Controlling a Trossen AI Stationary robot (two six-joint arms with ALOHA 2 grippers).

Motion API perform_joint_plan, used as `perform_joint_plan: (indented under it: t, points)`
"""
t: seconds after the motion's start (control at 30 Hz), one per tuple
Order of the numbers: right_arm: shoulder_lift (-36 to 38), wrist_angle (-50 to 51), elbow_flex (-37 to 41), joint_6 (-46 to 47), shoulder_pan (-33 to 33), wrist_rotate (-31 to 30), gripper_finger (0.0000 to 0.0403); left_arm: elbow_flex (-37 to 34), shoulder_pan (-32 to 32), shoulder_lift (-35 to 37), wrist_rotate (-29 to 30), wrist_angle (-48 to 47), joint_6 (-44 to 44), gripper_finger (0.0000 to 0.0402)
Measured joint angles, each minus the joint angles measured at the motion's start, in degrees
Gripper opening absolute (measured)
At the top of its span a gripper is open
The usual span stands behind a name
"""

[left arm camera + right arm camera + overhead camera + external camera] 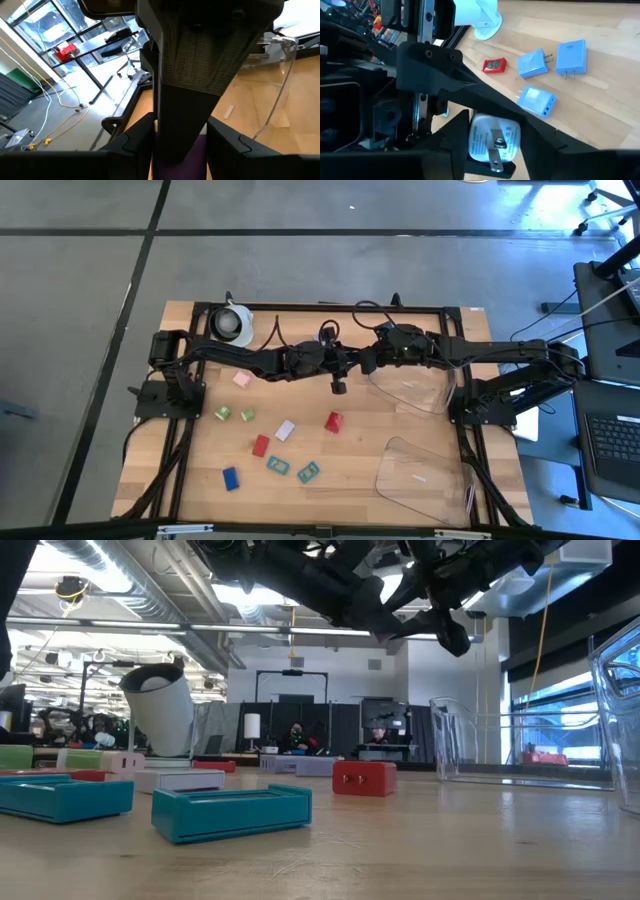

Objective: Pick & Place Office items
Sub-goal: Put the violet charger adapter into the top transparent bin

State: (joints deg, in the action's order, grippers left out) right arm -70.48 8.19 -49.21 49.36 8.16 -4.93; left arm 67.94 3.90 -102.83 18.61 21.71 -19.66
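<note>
The arms meet over the far middle of the tabletop (200, 490). The right gripper (492, 150) is closed on a white plug block (495, 137), and the left gripper (180, 150) seems to pinch a lavender piece (196, 157), mostly hidden behind dark arm parts. The loose office items (285, 430) lie toward the near-left corner; they look light, stiff and smooth, best gripped across their flat sides.

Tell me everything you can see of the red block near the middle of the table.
The red block is a small boxy piece, plastic by its look, with two dark marks on the side facing the low camera. It sits flat on the wooden table near its middle, apart from the white piece and the clear tray. Nothing touches it; no gripper is on it.
</note>
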Motion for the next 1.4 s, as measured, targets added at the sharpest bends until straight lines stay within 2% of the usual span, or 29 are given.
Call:
perform_joint_plan:
  t: [0.27,0.6,0.77,1.1,1.4]
  points:
    - [0.0,-0.46,0.0,0.11,0.04,-0.2,0.0145,-0.07,0.07,0.0,0.07,0.65,0.24,0.0145]
    - [-0.05,1.33,0.09,-1.92,1.31,0.09,0.0138,-0.04,-0.04,0.09,-0.57,2.55,3.49,0.0214]
    - [1.69,6.46,0.09,-4.13,4.41,2.28,0.0142,-0.04,-0.04,0.09,1.2,2.17,7.43,0.0234]
    - [13.09,13.44,0.09,-8.44,9.99,2.58,0.0141,-0.04,-0.04,0.07,4.68,0.35,17.74,0.0233]
    - [23.1,19.36,0.09,-10.88,10.93,-1.53,0.0141,-0.04,-0.34,0.07,5.22,0.35,20.08,0.0231]
